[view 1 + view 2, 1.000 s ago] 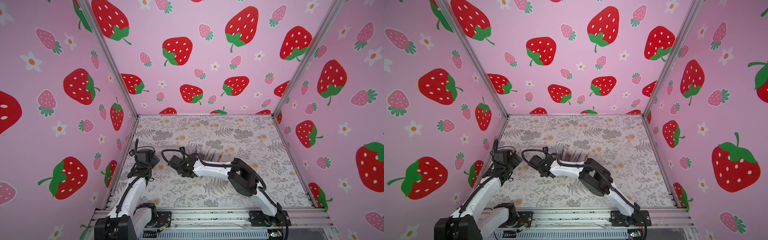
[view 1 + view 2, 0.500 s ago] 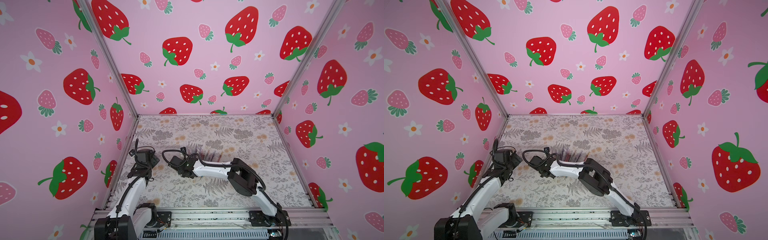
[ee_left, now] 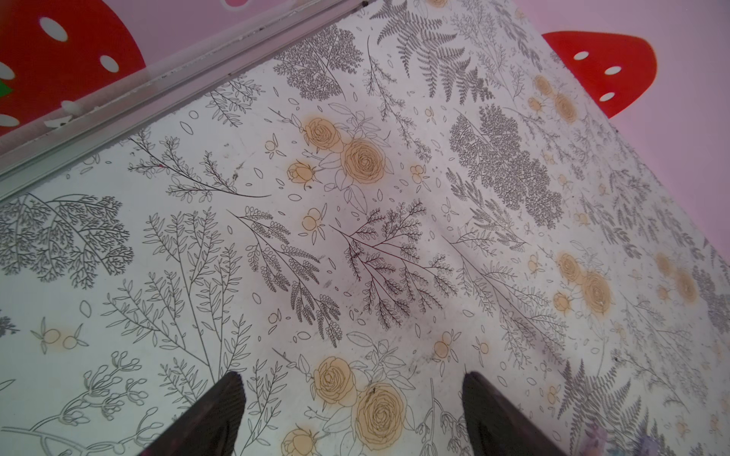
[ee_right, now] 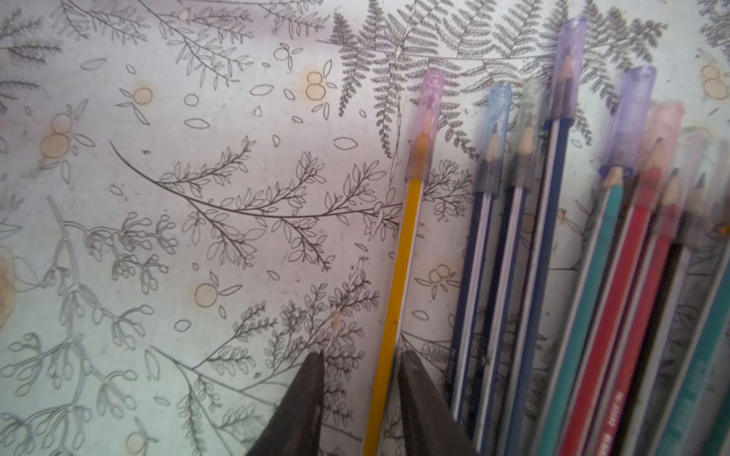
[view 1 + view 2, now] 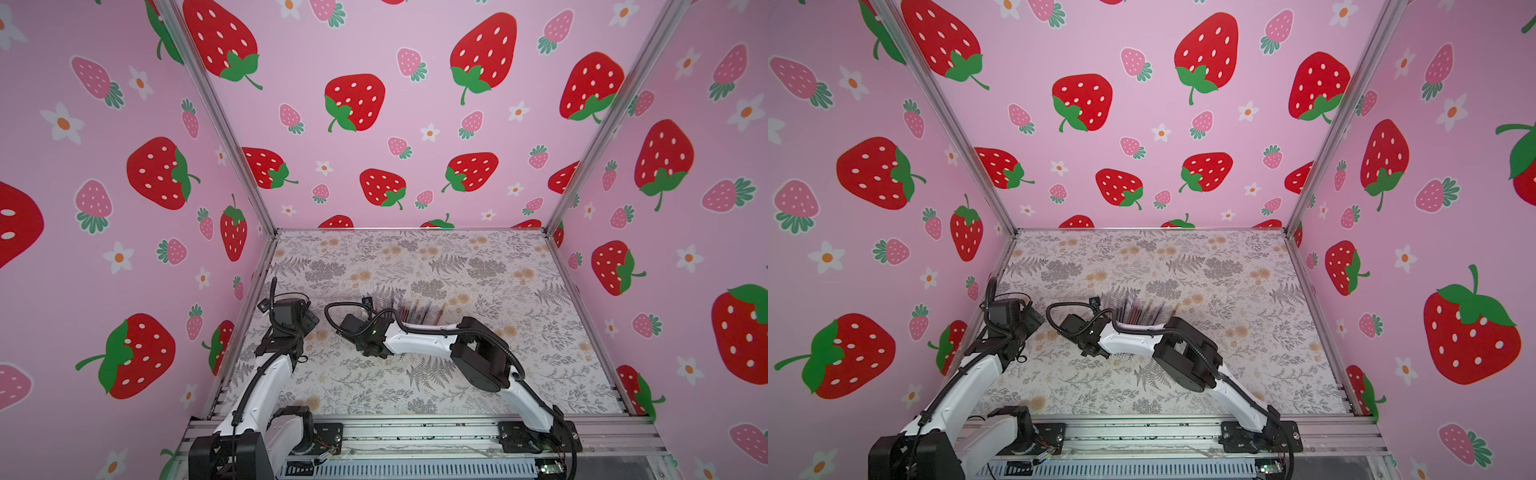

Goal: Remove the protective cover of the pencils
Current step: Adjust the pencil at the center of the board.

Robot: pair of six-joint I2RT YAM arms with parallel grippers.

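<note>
Several pencils (image 4: 592, 276) lie side by side on the floral table (image 4: 158, 197): yellow, dark blue striped, teal and red. Each point wears a translucent protective cover. The yellow pencil (image 4: 403, 252) lies apart from the others with a pink cover (image 4: 428, 114) on its tip. My right gripper (image 4: 361, 355) is open, its fingers low on either side of the yellow pencil's shaft, with a gap showing on both sides. In both top views the right arm (image 5: 415, 340) hides most of the pencils (image 5: 415, 309) (image 5: 1142, 309). My left gripper (image 3: 351, 375) hangs wide open over bare table, holding nothing.
Pink strawberry walls (image 5: 353, 104) close in the table on three sides. An aluminium rail (image 3: 118, 102) runs along the table's left edge, close to the left arm (image 5: 266, 382). A metal base rail (image 5: 415, 432) carries both arms at the front.
</note>
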